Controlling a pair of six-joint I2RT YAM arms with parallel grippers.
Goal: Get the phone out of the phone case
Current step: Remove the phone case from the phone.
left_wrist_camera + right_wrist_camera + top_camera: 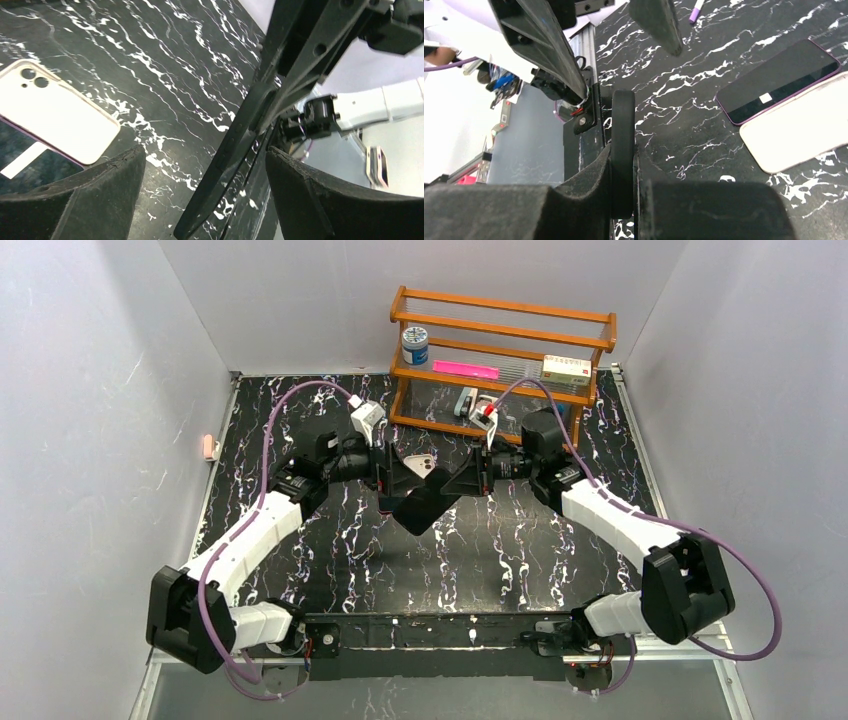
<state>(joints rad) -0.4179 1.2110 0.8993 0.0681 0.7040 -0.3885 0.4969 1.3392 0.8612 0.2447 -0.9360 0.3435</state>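
Jaws of the right gripper (623, 167): closed on one end of the phone case (623, 117), a thin black slab seen edge-on between the pads; jaws of the left gripper (202, 155): spread wide, one of its fingers (95, 195) on each side of the same slab, neither touching it in the left wrist view; phone case: held off the surface (500, 550), tilted, midway between the two arms in the top view; phone: cannot tell whether it sits inside, the slab showing only black faces and edge; both wrists turned inward, facing each other across the case.

Surface: black, veined with white; on it, near the held case, a white slab with two lens holes (55, 117), lying flat; against it a dark handset with a purple rim (776, 82), screen up, a white reflection on the glass; the white slab overlaps the handset's long edge in the left wrist view; a purple marker (696, 12) farther off on the surface, only partly in frame.

Far edge: wooden rack (500, 350), two tiers; upper tier holds a blue-lidded jar (414, 343), a pink strip (465, 369) and a small carton (566, 367); lower tier holds a pale item, too small to tell.

Arms: a purple cable (270, 440) looping along each.
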